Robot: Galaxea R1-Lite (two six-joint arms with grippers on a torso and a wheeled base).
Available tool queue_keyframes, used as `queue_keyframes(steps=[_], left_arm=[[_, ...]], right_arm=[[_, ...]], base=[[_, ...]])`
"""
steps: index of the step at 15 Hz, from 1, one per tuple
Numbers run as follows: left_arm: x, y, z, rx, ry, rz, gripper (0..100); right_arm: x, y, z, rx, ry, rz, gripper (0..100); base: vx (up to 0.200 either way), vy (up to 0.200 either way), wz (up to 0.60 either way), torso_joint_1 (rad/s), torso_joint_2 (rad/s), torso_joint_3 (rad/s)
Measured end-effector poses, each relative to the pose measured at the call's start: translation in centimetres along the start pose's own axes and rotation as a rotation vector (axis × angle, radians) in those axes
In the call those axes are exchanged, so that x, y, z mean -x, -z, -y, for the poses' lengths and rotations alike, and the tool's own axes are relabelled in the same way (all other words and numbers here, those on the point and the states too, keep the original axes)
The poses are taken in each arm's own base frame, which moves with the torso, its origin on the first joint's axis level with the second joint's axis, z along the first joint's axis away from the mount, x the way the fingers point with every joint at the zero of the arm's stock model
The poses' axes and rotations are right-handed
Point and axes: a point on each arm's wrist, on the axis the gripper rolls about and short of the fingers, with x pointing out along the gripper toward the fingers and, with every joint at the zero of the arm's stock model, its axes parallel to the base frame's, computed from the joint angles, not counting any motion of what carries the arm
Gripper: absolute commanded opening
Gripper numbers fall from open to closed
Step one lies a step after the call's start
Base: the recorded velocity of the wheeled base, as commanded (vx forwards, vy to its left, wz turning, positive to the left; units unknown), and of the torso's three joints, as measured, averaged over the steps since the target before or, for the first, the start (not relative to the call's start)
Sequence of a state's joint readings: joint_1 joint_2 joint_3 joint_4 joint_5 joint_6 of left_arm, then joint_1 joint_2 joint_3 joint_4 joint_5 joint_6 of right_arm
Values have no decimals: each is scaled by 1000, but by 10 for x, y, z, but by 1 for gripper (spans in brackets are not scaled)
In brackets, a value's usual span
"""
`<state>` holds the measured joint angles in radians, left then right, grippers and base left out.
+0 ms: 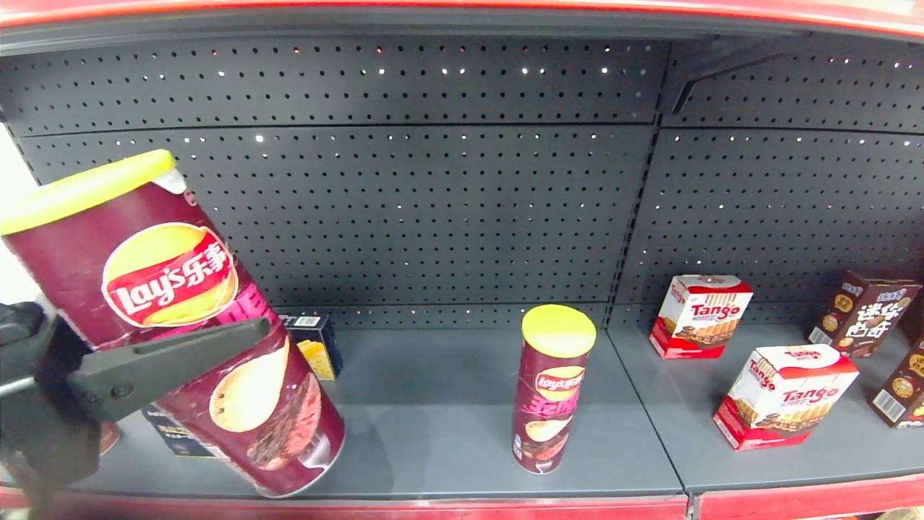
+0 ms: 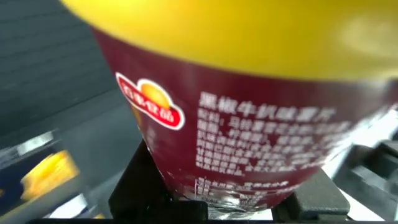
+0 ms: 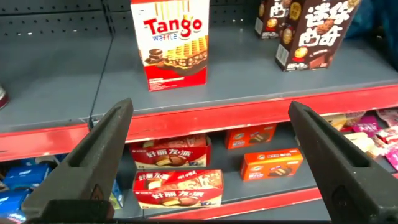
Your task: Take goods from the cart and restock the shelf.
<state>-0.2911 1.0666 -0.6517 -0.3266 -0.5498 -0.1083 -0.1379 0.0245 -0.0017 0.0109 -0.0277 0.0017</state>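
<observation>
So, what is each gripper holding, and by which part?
Left gripper holds the tilted chip can around the middle of its body. Right gripper is open, holding nothing.

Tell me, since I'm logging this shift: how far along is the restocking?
Done: one chip can stands upright on the shelf. In hand: the left gripper is shut on a second can, tilted at the shelf's left front. Left: set it upright and release; the right gripper is open and empty. How much stock remains cannot be judged.
</observation>
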Motion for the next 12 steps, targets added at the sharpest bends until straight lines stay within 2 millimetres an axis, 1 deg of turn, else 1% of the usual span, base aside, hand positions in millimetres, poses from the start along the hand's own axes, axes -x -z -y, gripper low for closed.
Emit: queue_keyframes(steps=[4, 6, 8, 10, 12], left_arm=[[-35, -12, -17, 17, 146, -40, 0], [-54, -13, -28, 12, 253, -41, 0], [-76, -8, -45, 3, 303, -34, 0], [-96, -3, -59, -15, 316, -17, 0], [-115, 6, -72, -25, 323, -30, 0]], right_arm=[[0, 0, 0, 0, 0, 0, 100], [0, 0, 0, 0, 0, 0, 100], [0, 0, 0, 0, 0, 0, 100], [0, 0, 0, 0, 0, -1, 100], [0, 0, 0, 0, 0, 0, 100]], base=[[0, 0, 0, 0, 0, 0], [0, 0, 0, 0, 0, 0], [0, 0, 0, 0, 0, 0], [0, 0, 0, 0, 0, 0], [0, 0, 0, 0, 0, 0]])
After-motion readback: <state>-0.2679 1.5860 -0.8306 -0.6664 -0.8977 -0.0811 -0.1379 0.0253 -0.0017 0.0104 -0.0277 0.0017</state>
